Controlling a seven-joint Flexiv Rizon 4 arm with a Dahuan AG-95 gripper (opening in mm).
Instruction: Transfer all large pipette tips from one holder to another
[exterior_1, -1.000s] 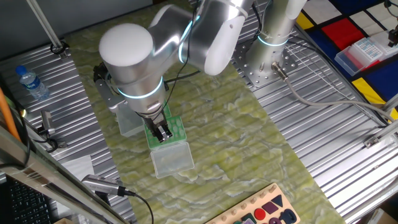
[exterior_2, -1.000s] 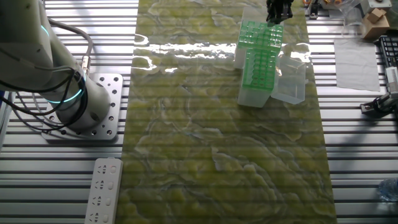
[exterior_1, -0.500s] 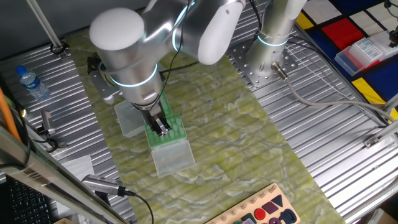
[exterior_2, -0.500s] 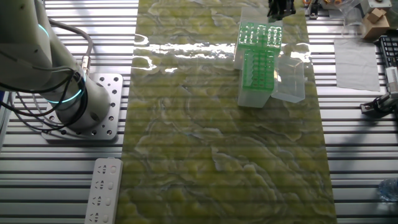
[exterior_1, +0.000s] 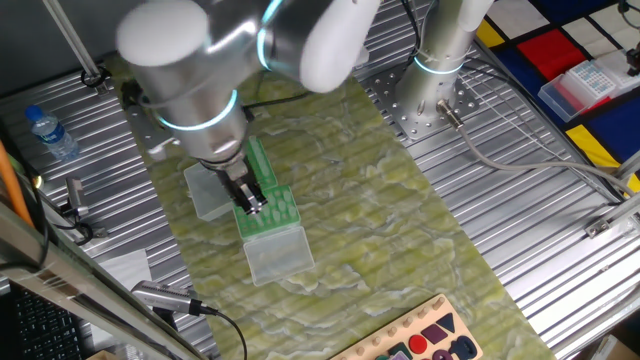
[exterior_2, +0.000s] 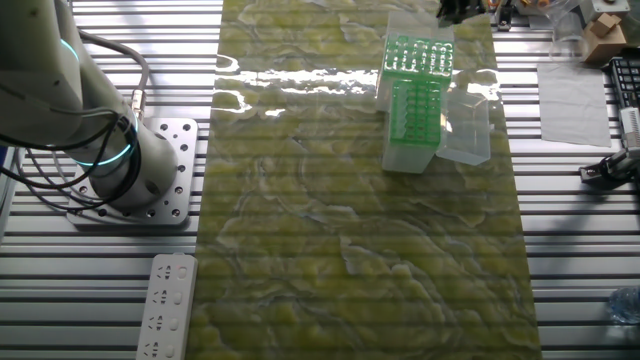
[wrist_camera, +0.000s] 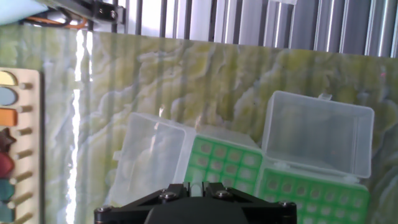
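Two green racks stand side by side on the yellow-green mat, each with its clear lid swung open. In the hand view the nearer rack (wrist_camera: 224, 163) lies just ahead of my gripper (wrist_camera: 194, 188), with the other rack (wrist_camera: 311, 194) to its right. A whitish large pipette tip (wrist_camera: 194, 190) sits pinched between the shut fingers. From one fixed view my gripper (exterior_1: 251, 203) hangs over the racks (exterior_1: 272, 212). In the other fixed view the gripper (exterior_2: 456, 10) is at the top edge, beyond the far rack (exterior_2: 418, 55). Pale dots show in the rack holes.
Open clear lids (wrist_camera: 152, 158) (wrist_camera: 317, 134) flank the racks. A wooden shape board (exterior_1: 430, 340) lies at the mat's near end. A water bottle (exterior_1: 50, 130), a boxed tip rack (exterior_1: 590, 85), a power strip (exterior_2: 165, 305) and the arm's base (exterior_2: 110, 150) stand off the mat.
The arm has risen, carrying the gripper higher above the racks. The racks and lids have not moved.
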